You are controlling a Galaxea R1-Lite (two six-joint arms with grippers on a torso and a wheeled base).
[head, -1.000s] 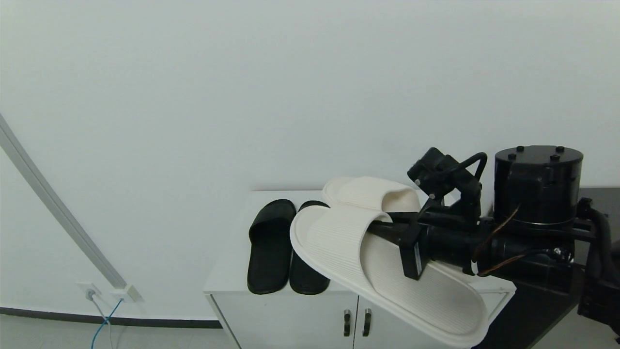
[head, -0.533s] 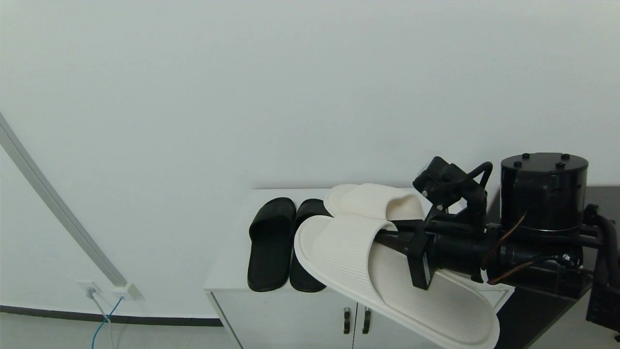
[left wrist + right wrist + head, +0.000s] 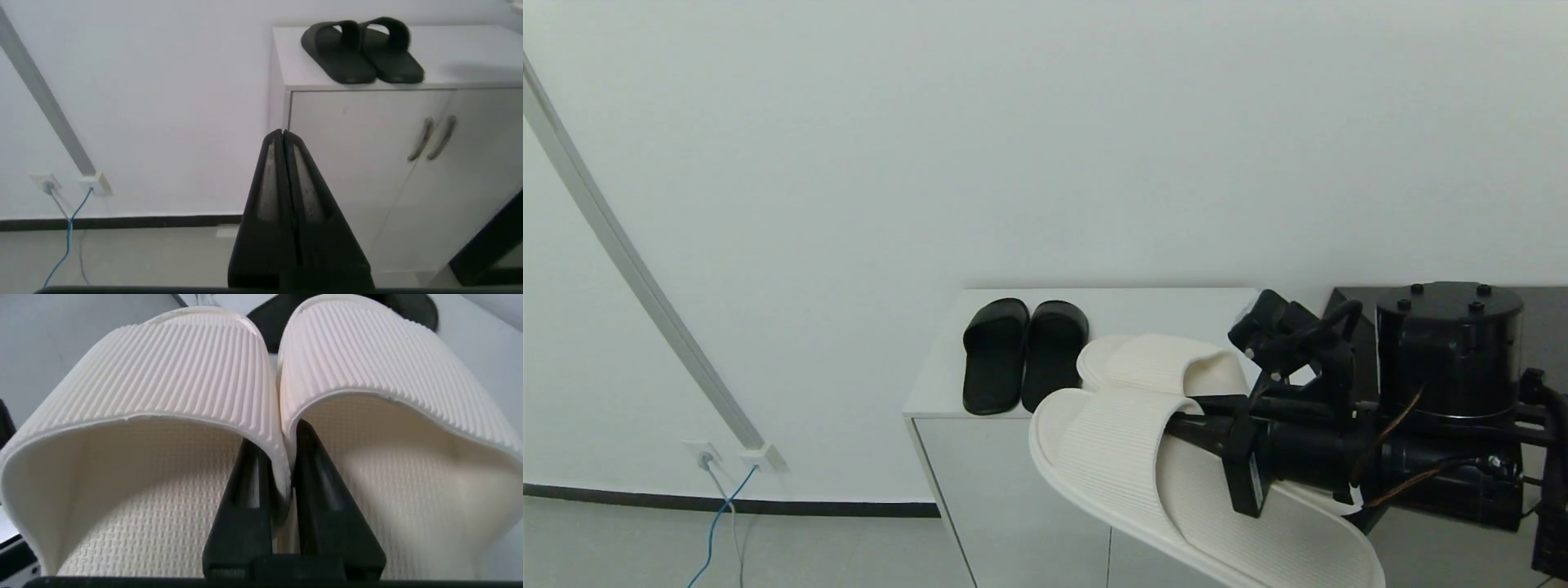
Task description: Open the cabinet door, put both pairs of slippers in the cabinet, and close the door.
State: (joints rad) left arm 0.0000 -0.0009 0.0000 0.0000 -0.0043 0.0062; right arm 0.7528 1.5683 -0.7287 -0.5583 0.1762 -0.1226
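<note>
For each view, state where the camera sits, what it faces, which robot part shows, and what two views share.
Head view: on the head, facing forward and down at the cabinet; right gripper holding the white slippers shows.
Left wrist view: on that wrist, facing the cabinet's shut doors; shut left gripper shows.
Right wrist view: on that wrist, facing into the white slippers; right gripper shows.
Shared: head and left wrist both show the black slippers.

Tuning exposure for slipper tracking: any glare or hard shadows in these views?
Head view: soft even light, no glare on black slippers or cabinet. Right wrist view: white slippers shade their insides around the right gripper. Left wrist view: door handles faintly shiny.
</note>
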